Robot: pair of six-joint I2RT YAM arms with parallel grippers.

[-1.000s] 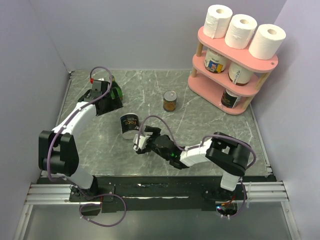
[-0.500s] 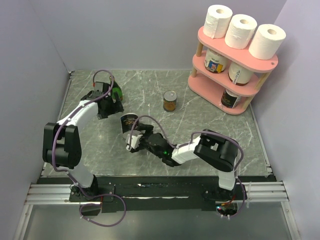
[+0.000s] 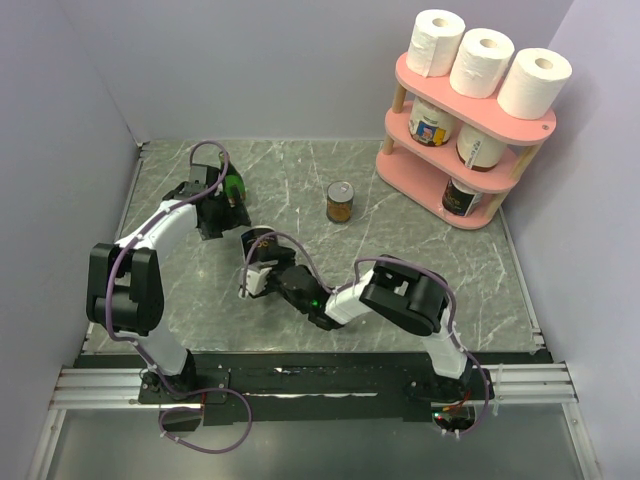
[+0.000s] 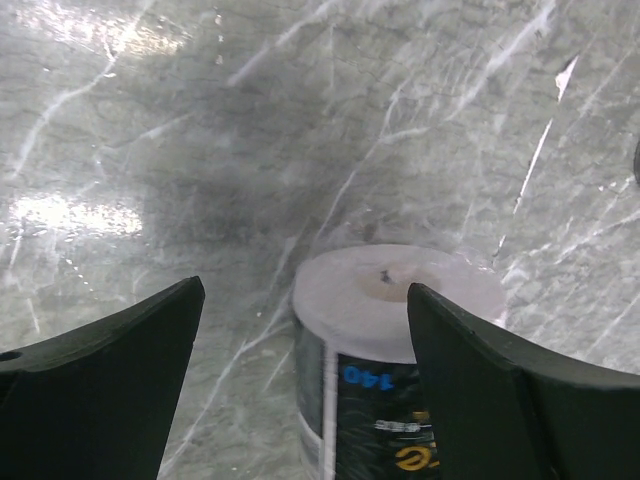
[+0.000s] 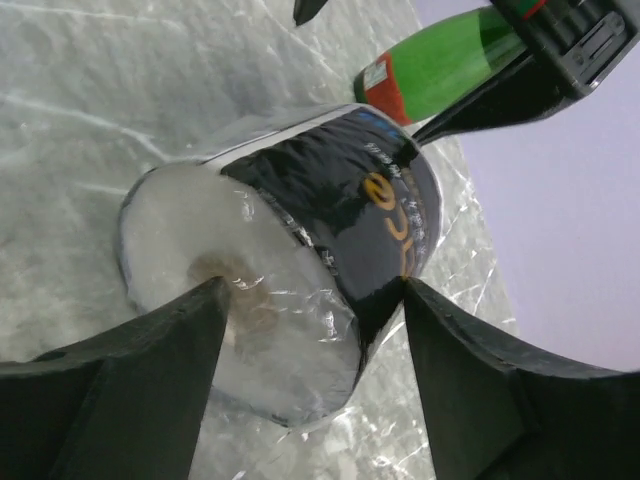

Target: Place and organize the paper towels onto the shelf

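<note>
Your right claw (image 5: 312, 288) stands with its jaws apart on either side of a dark-labelled paper towel roll. Whether the fingers press on it yet cannot be told from the wrist view. Your left claw (image 4: 305, 292) is spread wide too, clamped on nothing, and faces that same roll from the other side.

Both claws are at that wrapped roll. Three other paper towels stand upright in a row on the top board of the pink shelf (image 3: 470, 108), side by side with their cores facing up. The placing is not done, as the wrapped roll is still on the worktop. If you need to shift one, expect it to be light and soft. It will likely dent under a hard squeeze and could tip off so high a board. Take it across the middle of its side with a gentle grip, or slip one finger into the core.

Below the rolls, the middle and bottom tiers hold wrapped paper rolls, and spare room shows on the bottom one. Out on the worktop (image 3: 420, 260), a small tin (image 3: 340, 201) stands alone between your right claw and the shelf, so steer round it on any reach that way. A green bottle (image 3: 233, 187) sits just beside the left claw, near the dark-labelled roll.
</note>
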